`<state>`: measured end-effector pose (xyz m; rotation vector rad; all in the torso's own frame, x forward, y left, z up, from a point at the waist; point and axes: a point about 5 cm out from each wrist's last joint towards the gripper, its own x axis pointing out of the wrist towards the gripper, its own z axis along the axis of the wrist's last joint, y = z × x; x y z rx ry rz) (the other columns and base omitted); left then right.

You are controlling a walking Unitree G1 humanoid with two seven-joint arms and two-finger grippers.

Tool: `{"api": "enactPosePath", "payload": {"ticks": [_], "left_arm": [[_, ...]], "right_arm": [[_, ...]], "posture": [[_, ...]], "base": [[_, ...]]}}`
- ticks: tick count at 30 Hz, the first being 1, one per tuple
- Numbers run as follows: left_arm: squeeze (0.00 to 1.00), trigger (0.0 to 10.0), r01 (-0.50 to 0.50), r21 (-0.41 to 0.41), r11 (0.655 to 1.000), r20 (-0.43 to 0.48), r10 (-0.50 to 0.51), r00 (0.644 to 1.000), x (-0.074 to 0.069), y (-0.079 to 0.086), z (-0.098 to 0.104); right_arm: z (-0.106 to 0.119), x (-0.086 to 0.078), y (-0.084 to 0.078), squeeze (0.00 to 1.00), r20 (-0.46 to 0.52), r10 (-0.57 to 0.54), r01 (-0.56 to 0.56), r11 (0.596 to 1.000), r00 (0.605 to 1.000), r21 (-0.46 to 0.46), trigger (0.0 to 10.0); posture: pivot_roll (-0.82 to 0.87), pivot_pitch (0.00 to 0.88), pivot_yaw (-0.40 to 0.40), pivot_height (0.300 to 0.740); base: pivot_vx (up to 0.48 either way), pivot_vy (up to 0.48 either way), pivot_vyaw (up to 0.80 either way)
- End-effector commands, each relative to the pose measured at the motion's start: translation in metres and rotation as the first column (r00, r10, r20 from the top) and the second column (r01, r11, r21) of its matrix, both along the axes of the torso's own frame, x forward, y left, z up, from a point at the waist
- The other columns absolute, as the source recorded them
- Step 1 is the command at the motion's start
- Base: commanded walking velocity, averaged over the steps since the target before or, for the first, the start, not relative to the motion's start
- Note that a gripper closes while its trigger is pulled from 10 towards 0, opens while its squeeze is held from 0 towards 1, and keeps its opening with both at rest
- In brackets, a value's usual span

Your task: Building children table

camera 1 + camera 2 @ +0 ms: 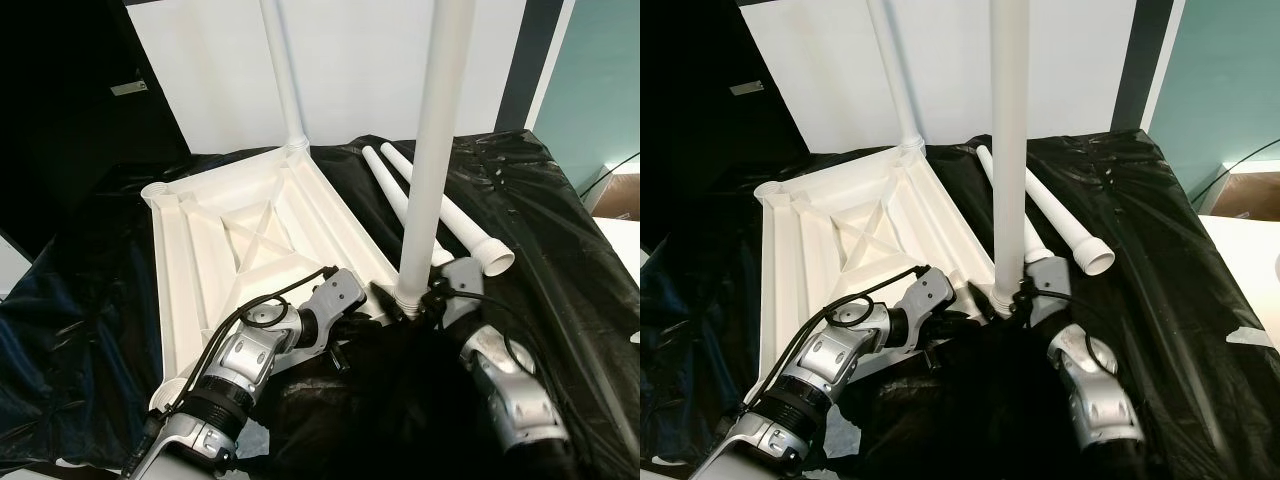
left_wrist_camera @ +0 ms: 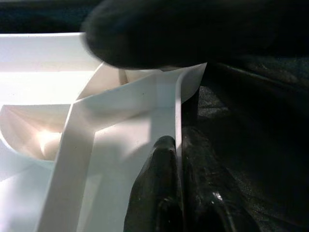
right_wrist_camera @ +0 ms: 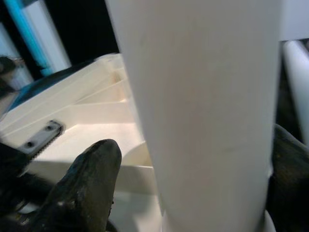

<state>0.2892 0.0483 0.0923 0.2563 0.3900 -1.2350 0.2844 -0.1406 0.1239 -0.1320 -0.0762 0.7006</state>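
The white table top (image 1: 250, 235) lies upside down on a black sheet. One white leg (image 1: 283, 80) stands in its far corner socket. A second leg (image 1: 432, 150) stands upright at the near right corner, its base at the socket (image 1: 408, 297). My right gripper (image 1: 425, 300) is open around this leg just above its base; in the right wrist view a finger (image 3: 91, 179) sits on each side of the leg (image 3: 203, 106). My left gripper (image 1: 362, 320) is shut on the table top's rim (image 2: 176, 111) beside that corner, its fingers (image 2: 157, 174) pinching the thin wall.
Two loose white legs (image 1: 445, 215) lie side by side on the black sheet (image 1: 540, 220) to the right of the table top. An open corner socket (image 1: 158, 189) shows at the far left. A white panel stands behind, and a box (image 1: 618, 190) sits at the right edge.
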Motion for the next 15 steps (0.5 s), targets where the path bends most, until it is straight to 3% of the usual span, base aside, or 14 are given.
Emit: {"api": "enactPosePath", "payload": {"ticks": [1, 4, 8, 9, 10, 11, 12, 13, 15], "left_arm": [[0.0, 10.0, -0.06, 0.061, 0.996, -0.149, 0.068, 0.987, -0.015, 0.01, -0.038], [0.0, 10.0, -0.058, 0.061, 0.996, -0.148, 0.067, 0.987, -0.015, 0.01, -0.038], [0.0, 10.0, -0.058, 0.061, 0.996, -0.148, 0.067, 0.987, -0.015, 0.01, -0.038], [0.0, 10.0, -0.059, 0.062, 0.996, -0.147, 0.068, 0.987, -0.015, 0.01, -0.038], [0.0, 10.0, -0.062, 0.063, 0.996, -0.145, 0.071, 0.987, -0.014, 0.011, -0.038], [0.0, 10.0, -0.062, 0.063, 0.996, -0.145, 0.071, 0.987, -0.014, 0.011, -0.038], [0.0, 10.0, -0.066, 0.063, 0.996, -0.144, 0.074, 0.987, -0.014, 0.012, -0.038], [0.0, 10.0, -0.066, 0.063, 0.996, -0.144, 0.074, 0.987, -0.014, 0.012, -0.038], [0.0, 10.0, -0.07, 0.063, 0.996, -0.144, 0.079, 0.986, -0.014, 0.013, -0.038]], "right_arm": [[0.002, -0.001, 0.009, 0.0, -0.022, 0.183, -0.183, 0.982, 0.983, -0.033, 10.0], [0.007, 0.004, -0.002, 0.0, -0.039, 0.3, -0.303, 0.946, 0.953, -0.117, 10.0], [0.007, 0.004, -0.002, 0.0, -0.039, 0.3, -0.303, 0.946, 0.953, -0.117, 10.0], [0.009, 0.009, -0.008, 0.0, -0.053, 0.337, -0.341, 0.925, 0.94, -0.169, 10.0], [0.011, 0.013, -0.015, 0.0, -0.098, 0.393, -0.405, 0.892, 0.914, -0.202, 0.0], [0.011, 0.013, -0.015, 0.0, -0.098, 0.393, -0.405, 0.892, 0.914, -0.202, 0.0], [0.012, 0.013, -0.022, 0.0, -0.153, 0.447, -0.471, 0.855, 0.881, -0.217, 0.0], [0.012, 0.013, -0.022, 0.0, -0.153, 0.447, -0.471, 0.855, 0.881, -0.217, 0.0], [0.013, 0.012, -0.031, 0.0, -0.239, 0.502, -0.55, 0.807, 0.831, -0.216, 0.0]], "posture": [[-0.03, 0.0, 0.074, 0.74], [-0.02, 0.0, 0.074, 0.74], [-0.02, 0.0, 0.074, 0.74], [-0.02, 0.0, 0.072, 0.74], [-0.02, 0.0, 0.071, 0.74], [-0.02, 0.0, 0.071, 0.74], [-0.01, 0.0, 0.069, 0.74], [-0.01, 0.0, 0.069, 0.74], [-0.01, 0.0, 0.069, 0.74]], "base": [[0.0, 0.0, 0.0], [0.0, 0.0, 0.0], [0.0, 0.0, 0.0], [0.0, 0.0, 0.0], [0.0, 0.0, 0.0], [0.0, 0.0, 0.0], [0.0, 0.0, 0.0], [0.0, 0.0, 0.0], [0.0, 0.0, 0.0]]}}
